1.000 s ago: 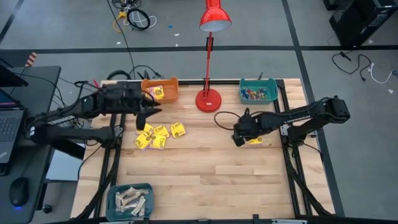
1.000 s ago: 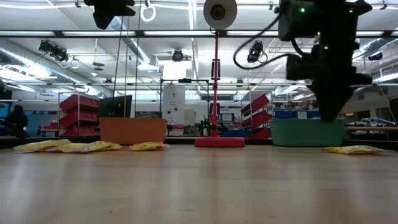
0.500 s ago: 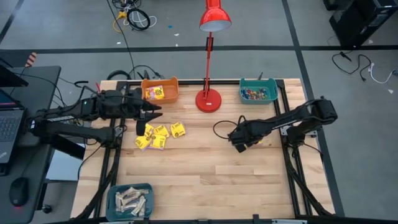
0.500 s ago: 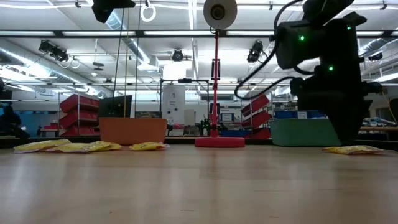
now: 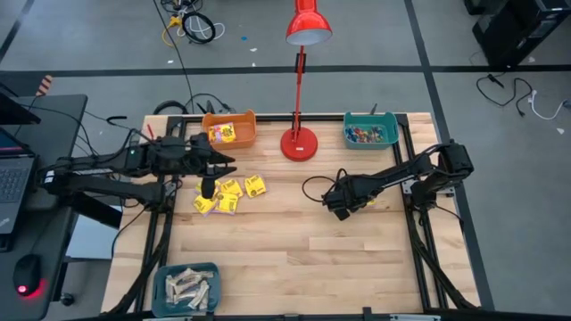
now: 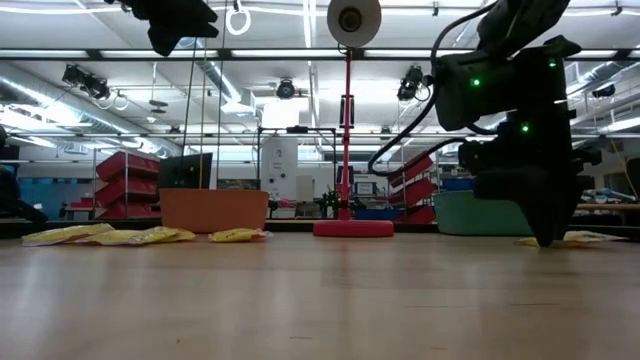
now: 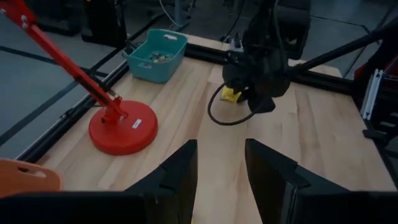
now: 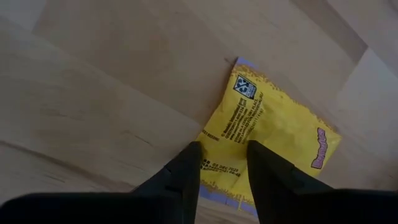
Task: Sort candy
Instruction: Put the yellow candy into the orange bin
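One yellow candy packet (image 8: 273, 124) lies flat on the wood at the table's right. My right gripper (image 8: 225, 171) points steeply down at it, open, its two fingertips standing over the packet's printed edge. In the low view the fingertips (image 6: 545, 238) are down at table level beside the packet (image 6: 578, 239). Several more yellow packets (image 5: 230, 192) lie in a cluster at the left. My left gripper (image 5: 209, 185) hovers above them, open with nothing between its fingers (image 7: 180, 168). My right gripper comes at the lone packet from above, slanting down, one fingertip (image 8: 189, 168) on each side of a strip of the packet's printed edge (image 8: 224, 163). Whether the tips touch the wrapper I cannot tell. The packet lies flat on the table.
An orange bin (image 5: 229, 129) with a yellow packet stands at the far left. A teal bin (image 5: 370, 134) of small coloured pieces stands at the far right. A red desk lamp (image 5: 299, 143) stands between them. Another teal bin (image 5: 186, 287) with beige bars sits at the near left.
My right gripper has sunk from well above the table down onto the lone yellow packet, drifting a little toward the table's near side and tipping steeper. My left gripper has come down slightly over the packet cluster. No candy has moved.
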Action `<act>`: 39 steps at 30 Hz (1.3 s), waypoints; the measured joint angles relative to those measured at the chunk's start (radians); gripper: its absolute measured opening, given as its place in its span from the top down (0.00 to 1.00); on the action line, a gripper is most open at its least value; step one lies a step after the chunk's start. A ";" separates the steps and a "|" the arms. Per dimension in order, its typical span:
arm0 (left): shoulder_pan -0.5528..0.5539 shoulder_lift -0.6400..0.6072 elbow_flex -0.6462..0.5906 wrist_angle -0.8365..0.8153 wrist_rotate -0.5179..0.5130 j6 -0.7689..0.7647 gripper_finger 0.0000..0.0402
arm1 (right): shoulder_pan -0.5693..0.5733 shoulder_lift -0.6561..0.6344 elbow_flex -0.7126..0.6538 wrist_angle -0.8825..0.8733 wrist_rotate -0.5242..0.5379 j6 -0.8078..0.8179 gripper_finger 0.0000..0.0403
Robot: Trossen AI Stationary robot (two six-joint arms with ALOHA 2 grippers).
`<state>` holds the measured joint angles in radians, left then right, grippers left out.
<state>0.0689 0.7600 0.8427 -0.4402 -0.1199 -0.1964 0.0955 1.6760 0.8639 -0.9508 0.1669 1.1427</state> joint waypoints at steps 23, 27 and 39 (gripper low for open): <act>-0.041 -0.002 -0.020 0.087 0.000 0.057 0.66 | 0.059 -0.158 -0.002 0.180 0.052 -0.131 1.00; -0.065 -0.002 -0.075 0.211 0.048 0.093 0.66 | 0.092 -0.253 -0.002 0.429 0.079 -0.254 1.00; -0.101 0.009 -0.378 0.857 0.290 0.066 0.66 | 0.116 -0.293 -0.001 1.305 -0.208 -0.797 1.00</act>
<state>-0.0321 0.7688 0.4645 0.4172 0.1699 -0.1303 0.2110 1.3826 0.8626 0.3538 -0.0408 0.3460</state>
